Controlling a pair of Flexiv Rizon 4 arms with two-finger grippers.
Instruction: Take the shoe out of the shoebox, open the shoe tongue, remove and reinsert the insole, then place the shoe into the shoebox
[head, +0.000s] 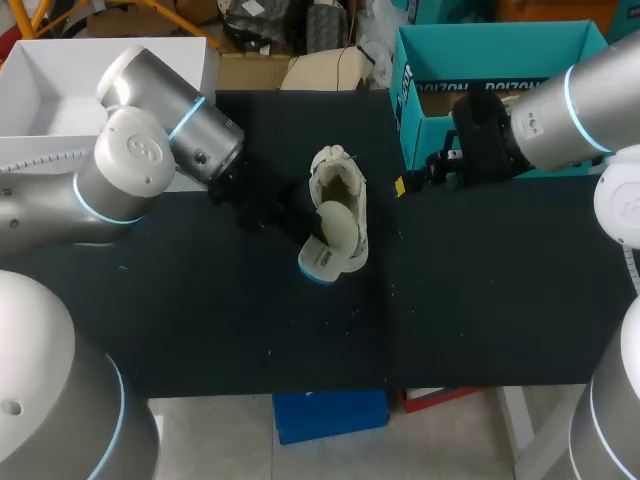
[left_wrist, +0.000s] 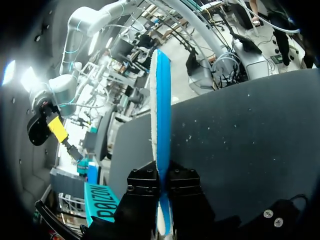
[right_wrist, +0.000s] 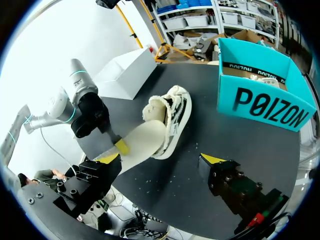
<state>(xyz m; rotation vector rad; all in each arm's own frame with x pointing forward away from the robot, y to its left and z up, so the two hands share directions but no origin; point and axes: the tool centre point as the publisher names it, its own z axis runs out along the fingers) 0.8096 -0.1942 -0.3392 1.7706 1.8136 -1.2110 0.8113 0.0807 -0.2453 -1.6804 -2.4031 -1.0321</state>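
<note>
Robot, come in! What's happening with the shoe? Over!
Left end effector shut on cream, blue-bottomed insole, held above white sneaker. Right end effector open, empty, near teal cardboard shoebox. Nothing seen in the way.

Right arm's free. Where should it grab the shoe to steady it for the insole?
Probably the shoe's end away from the insole, fingers across its two side walls, coming from the shoebox side. The shoe sits sole-down, and the left gripper holds the insole at the other end, so the far end is clear.
</note>
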